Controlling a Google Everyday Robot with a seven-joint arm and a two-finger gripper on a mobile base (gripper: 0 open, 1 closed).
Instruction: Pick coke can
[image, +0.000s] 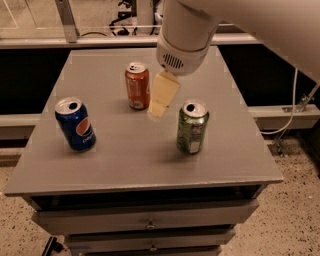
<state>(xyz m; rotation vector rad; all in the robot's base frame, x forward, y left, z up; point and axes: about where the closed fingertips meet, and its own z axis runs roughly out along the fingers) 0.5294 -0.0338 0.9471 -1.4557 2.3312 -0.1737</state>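
Observation:
The coke can (137, 85) is orange-red with a silver top and stands upright on the grey table (120, 160), toward the back middle. My gripper (159, 107) hangs from the large white arm at the top and ends in a pale cream finger just right of the coke can, slightly nearer the camera and above the tabletop. It holds nothing that I can see.
A blue Pepsi can (75, 124) stands at the left front. A green can (192, 127) stands right of the gripper. The table has drawers under its front edge. A cable and a dark gap lie to the right of the table.

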